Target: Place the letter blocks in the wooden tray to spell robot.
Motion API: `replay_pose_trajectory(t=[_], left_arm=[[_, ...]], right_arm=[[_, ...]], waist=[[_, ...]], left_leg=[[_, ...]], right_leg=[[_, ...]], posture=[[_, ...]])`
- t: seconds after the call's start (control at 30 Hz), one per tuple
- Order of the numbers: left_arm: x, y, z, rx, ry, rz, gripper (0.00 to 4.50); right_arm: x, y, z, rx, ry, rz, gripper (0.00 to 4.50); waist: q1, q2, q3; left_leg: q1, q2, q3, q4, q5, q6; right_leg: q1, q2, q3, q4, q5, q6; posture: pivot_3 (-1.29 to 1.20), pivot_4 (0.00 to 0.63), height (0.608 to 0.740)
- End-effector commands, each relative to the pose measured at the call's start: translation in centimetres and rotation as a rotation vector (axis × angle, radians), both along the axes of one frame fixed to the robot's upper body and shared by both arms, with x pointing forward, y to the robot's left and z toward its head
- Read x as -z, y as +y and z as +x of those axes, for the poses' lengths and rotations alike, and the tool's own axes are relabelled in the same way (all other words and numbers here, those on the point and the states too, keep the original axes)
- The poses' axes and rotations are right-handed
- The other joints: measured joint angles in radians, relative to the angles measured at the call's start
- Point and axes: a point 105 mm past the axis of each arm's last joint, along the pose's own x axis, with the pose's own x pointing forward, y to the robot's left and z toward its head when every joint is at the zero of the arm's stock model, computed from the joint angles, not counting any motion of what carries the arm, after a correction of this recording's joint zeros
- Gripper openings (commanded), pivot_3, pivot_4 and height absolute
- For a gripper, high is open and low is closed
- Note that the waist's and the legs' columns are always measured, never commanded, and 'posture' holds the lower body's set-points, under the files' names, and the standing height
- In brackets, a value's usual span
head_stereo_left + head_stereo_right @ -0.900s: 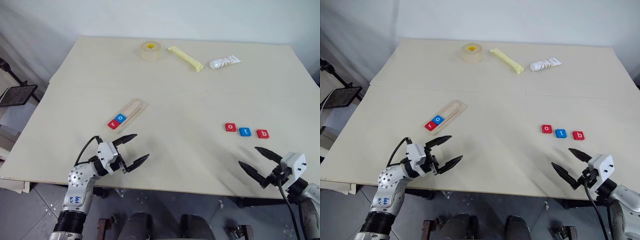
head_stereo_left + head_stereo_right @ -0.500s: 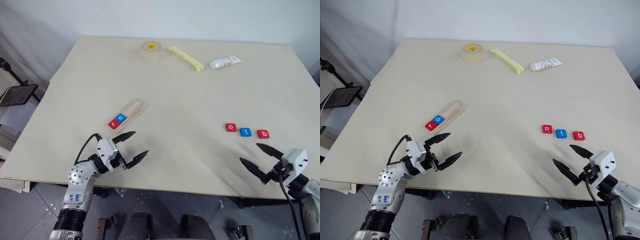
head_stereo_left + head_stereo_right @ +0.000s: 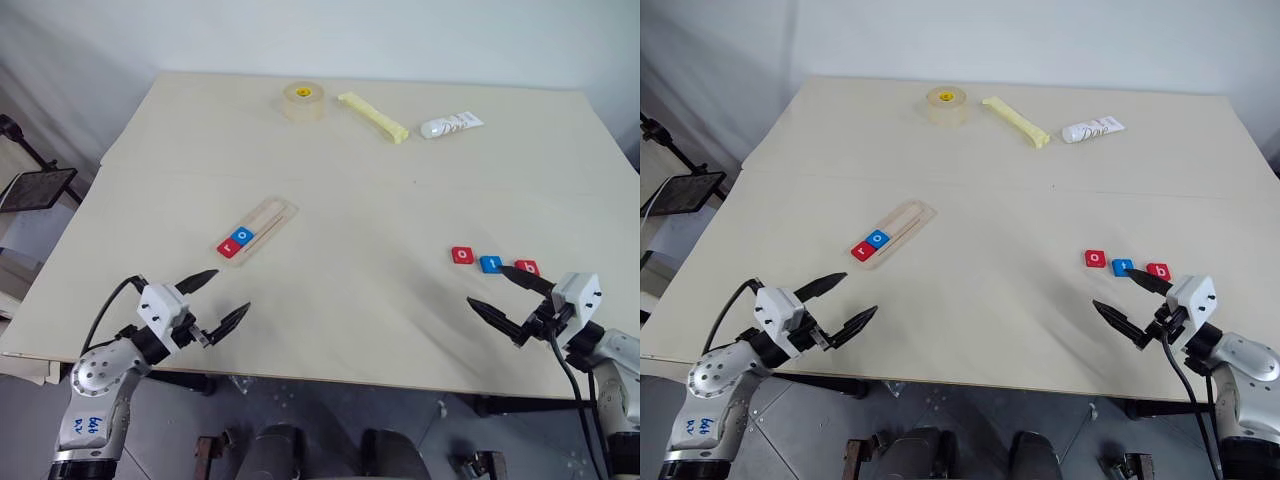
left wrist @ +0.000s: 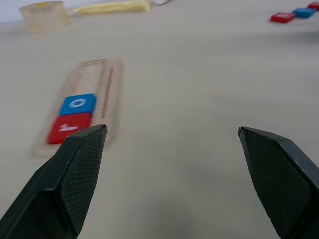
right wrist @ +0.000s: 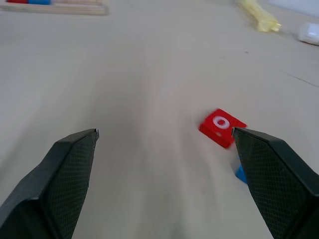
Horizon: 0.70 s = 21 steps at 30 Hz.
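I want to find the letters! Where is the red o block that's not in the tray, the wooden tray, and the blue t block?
red o block (image 3: 462,255): left eye view, on its top face.
wooden tray (image 3: 274,214): left eye view, on its bare far end.
blue t block (image 3: 490,264): left eye view, on its top face.

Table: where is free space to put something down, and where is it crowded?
The table is bare between the wooden tray and the three loose blocks. The far edge is crowded: tape roll, yellow stick, white tube.
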Motion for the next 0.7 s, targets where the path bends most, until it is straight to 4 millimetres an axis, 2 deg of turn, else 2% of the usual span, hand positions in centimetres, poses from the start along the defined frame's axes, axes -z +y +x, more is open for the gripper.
replay_pose_trajectory(t=[0.03,0.23,0.3,0.4,0.57,0.7], left_arm=[[-1.9,1.2,0.2,-0.044,-0.031,0.018,4.5],[-3.3,2.3,1.4,-0.085,-0.024,0.023,4.5],[-4.2,2.5,2.7,-0.092,-0.018,0.038,4.5],[-5.0,2.5,5.6,-0.125,0.044,0.063,4.5],[-4.7,1.9,8.5,-0.132,0.174,0.067,4.5],[-4.1,1.3,9.6,-0.125,0.276,0.104,4.5]], right_arm=[[-0.8,0.1,-0.1,-0.052,-0.014,-0.032,4.47],[-0.9,0.4,-0.2,-0.102,-0.005,-0.053,4.47],[-0.9,0.4,-0.1,-0.103,-0.006,-0.064,4.47],[-1.1,0.4,-0.1,-0.102,-0.011,-0.067,4.47],[-0.9,0.5,-0.4,-0.099,0.003,-0.063,4.47],[-0.8,0.7,-0.8,-0.098,0.009,-0.066,4.47]], waist=[[-0.001,0.0,0.0],[0.0,0.0,0.0],[0.002,0.0,0.0],[0.004,0.0,0.0],[-0.003,0.0,0.0],[-0.004,-0.002,0.001]], left_leg=[[0.0,0.0,0.0,0.0,0.0,0.0],[0.0,0.0,0.0,0.0,0.0,0.0],[0.0,0.0,0.0,0.0,0.0,0.0],[0.0,0.0,0.0,0.001,0.0,0.0],[0.0,-0.001,0.001,-0.001,0.0,0.0],[-0.001,0.0,0.001,-0.001,0.0,-0.001]], right_leg=[[0.0,0.0,0.0,0.0,0.0,0.0],[0.0,0.0,-0.001,0.0,0.0,0.0],[0.0,0.0,-0.001,0.001,0.0,0.0],[0.0,0.001,-0.003,0.001,0.0,0.0],[-0.002,0.001,-0.003,0.004,0.0,0.0],[-0.004,0.002,-0.003,0.005,0.0,0.0]], posture=[[0.0,0.15,0.74],[0.0,0.15,0.74],[0.0,0.15,0.74],[0.0,0.15,0.74],[0.0,0.15,0.74],[0.0,0.15,0.74]])
